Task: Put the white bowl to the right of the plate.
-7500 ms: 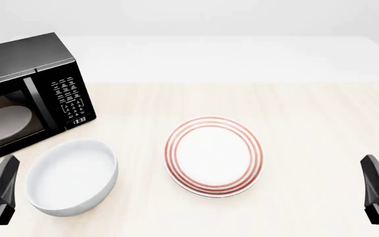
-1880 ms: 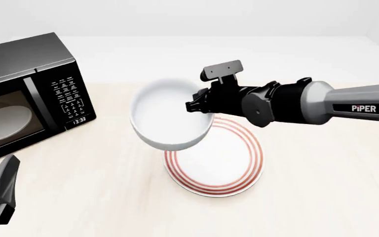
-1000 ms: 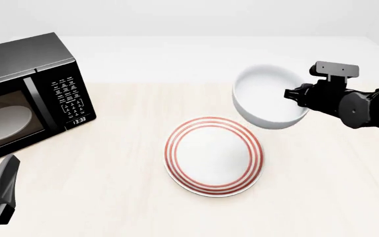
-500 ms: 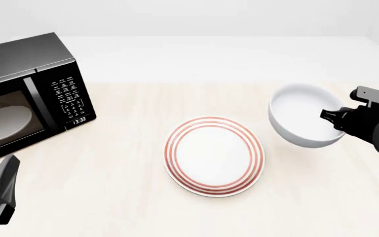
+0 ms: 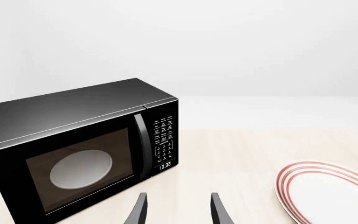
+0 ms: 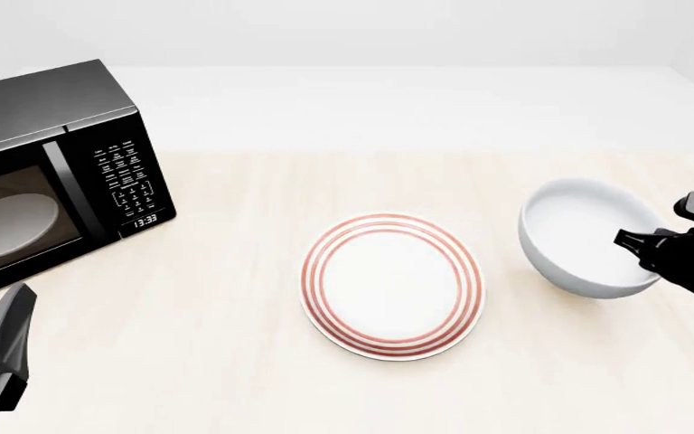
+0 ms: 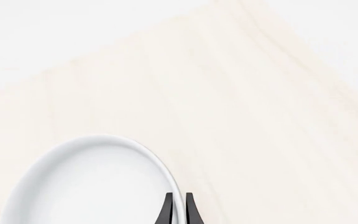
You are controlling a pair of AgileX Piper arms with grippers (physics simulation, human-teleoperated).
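Front view: glossy deep white bowl (image 6: 586, 237) right of plate (image 6: 392, 286); right fingers (image 7: 189, 207) pinching rim.

Simulated kitchen: microwave (image 6: 51, 172) on wooden table (image 6: 239, 362).

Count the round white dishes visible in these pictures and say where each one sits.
3. The plate lies mid-table; the white bowl is to its right, gripped at the rim by the right gripper; a pale oval dish sits inside the microwave. None looks hidden.

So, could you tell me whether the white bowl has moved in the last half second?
Yes: the white bowl moved right and down, farther from the plate.
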